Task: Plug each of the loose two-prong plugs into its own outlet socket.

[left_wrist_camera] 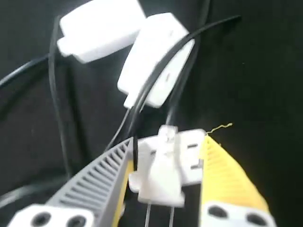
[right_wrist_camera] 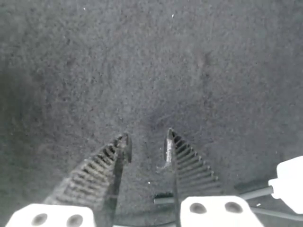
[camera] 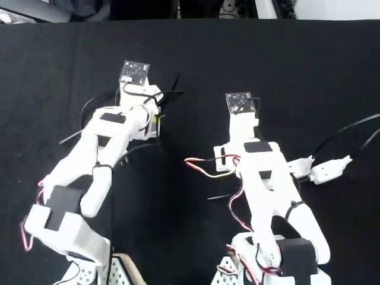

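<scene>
Two-prong plug (left_wrist_camera: 163, 165) sits between the left gripper's (left_wrist_camera: 168, 140) grey and yellow fingers. Its long axis runs along them, and its prongs (left_wrist_camera: 148, 215) point back toward the wrist. Just beyond lie two white plastic blocks (left_wrist_camera: 156, 61) on black cords (left_wrist_camera: 54, 94), close together. In the high view the left arm (camera: 89, 160) leans from 7 toward 1 o'clock. The right arm (camera: 267, 190) stretches toward 12 o'clock, with the right gripper (right_wrist_camera: 147, 138) spread slightly above the black cloth (right_wrist_camera: 142, 56). A white cord-end piece (camera: 329, 168) lies at its 3 o'clock.
</scene>
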Controlling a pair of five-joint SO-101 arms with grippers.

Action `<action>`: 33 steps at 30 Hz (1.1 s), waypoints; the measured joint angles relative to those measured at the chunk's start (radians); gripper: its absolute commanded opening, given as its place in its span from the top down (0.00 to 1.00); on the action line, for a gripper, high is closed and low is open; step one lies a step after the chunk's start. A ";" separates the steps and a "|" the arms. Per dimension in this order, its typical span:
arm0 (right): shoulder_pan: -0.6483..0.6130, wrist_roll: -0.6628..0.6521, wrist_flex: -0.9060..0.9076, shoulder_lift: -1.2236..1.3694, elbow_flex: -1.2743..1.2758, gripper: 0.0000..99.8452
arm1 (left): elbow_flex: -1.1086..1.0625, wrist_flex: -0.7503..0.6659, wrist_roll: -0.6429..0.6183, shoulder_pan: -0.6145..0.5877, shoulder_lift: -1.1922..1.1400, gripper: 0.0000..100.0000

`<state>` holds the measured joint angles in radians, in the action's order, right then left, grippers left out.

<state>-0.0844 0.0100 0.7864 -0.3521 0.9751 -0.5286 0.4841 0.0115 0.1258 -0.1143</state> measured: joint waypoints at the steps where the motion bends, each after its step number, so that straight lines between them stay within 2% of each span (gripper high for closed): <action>1: 0.000 0.000 0.000 0.000 0.000 0.88 | 0.005 -0.017 0.000 0.003 -0.015 0.78; 7: 0.000 0.000 0.000 0.000 0.000 0.88 | 0.017 -0.038 -0.086 -0.009 -0.031 0.78; 17: 0.000 -0.032 0.000 0.000 0.000 0.88 | 0.032 0.032 -0.029 -0.199 0.127 0.78; 28: 0.000 -0.046 0.000 0.000 -0.002 0.88 | -0.023 0.014 -0.020 -0.190 0.130 0.78; 33: 0.000 -0.046 0.000 0.000 -0.002 0.88 | -0.025 0.169 -0.020 -0.143 0.209 0.78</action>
<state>-0.0844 -0.0361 0.7864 -0.3521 0.9735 -0.5531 0.6529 -0.0084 -0.0169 0.0944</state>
